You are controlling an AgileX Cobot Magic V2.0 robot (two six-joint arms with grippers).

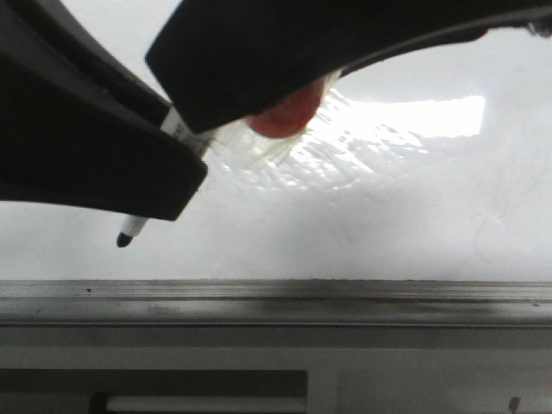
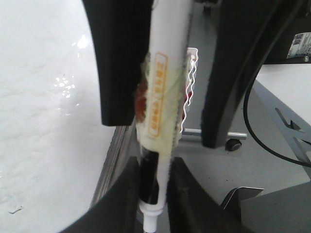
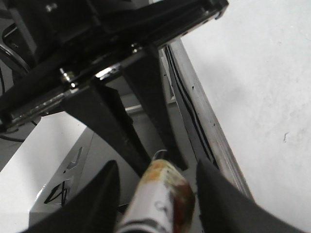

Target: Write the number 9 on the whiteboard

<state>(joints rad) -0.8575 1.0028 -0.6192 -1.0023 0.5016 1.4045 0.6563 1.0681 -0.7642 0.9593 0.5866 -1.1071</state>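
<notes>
Currently marker (image 1: 132, 231) clamped in left fingers (image 2: 155, 213), tip just off whiteboard (image 1: 388, 233); right fingers (image 3: 155, 194) spread around its taped end. Light, rigid, slippery; best gripped mid-barrel. No 9 visible.

**Colours and Patterns**

The whiteboard (image 1: 414, 216) is glossy white with faint grey smudges and a grey metal edge rail (image 1: 276, 302). The marker (image 2: 163, 97) is white with an orange-printed label, a black tip (image 1: 125, 241), and red under yellowish clear tape. Both claws are black.
</notes>
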